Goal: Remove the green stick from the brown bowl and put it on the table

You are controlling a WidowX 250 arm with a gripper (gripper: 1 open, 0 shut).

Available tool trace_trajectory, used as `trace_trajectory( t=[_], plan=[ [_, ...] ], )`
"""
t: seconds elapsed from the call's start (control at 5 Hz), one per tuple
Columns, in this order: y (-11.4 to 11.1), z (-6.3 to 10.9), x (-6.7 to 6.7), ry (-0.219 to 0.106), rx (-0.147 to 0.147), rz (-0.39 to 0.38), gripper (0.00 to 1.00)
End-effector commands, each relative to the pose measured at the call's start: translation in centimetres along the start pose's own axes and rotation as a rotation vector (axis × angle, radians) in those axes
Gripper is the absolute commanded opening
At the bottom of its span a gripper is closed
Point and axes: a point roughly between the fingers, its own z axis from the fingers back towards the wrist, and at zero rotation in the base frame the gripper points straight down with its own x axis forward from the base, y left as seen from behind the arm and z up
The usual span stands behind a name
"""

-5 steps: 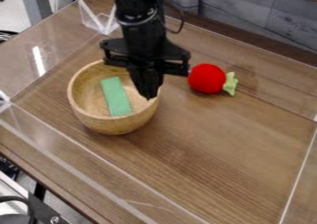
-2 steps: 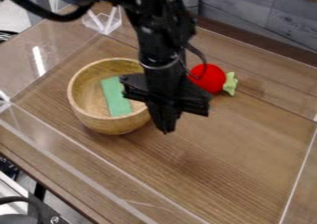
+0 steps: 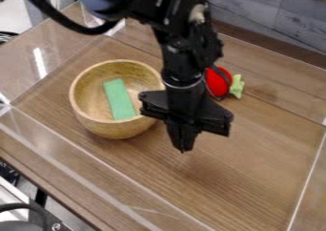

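A flat green stick [image 3: 120, 98] lies slanted inside the brown bowl [image 3: 90, 118] at the left of the table. My black gripper [image 3: 186, 143] points straight down over the bare wood just right of the bowl, low above the table. Its fingers are pressed together with nothing between them. The gripper is outside the bowl and apart from the stick.
A red strawberry-like toy [image 3: 222, 81] with a green leaf [image 3: 238, 87] sits behind the arm, partly hidden by it. Clear plastic walls [image 3: 76, 187] ring the wooden table [image 3: 254, 168]. Bare wood lies to the right and front.
The gripper has moved from over the bowl's right rim to the right and toward the front, and sunk lower over the table. The stick and bowl have stayed put.
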Motion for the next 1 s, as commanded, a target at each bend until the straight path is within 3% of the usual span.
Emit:
trace_trajectory(
  t=[0.0, 0.2, 0.6, 0.8],
  plan=[
    [-0.8, 0.1, 0.4, -0.032, -0.019, -0.016, 0.0],
    [-1.2, -0.7, 0.0, -0.027, -0.028, -0.012, 0.0],
    [-1.3, 0.5, -0.2, -0.016, -0.049, -0.02, 0.0],
    [-0.4, -0.3, -0.5, -0.012, -0.06, -0.017, 0.0]
  ],
)
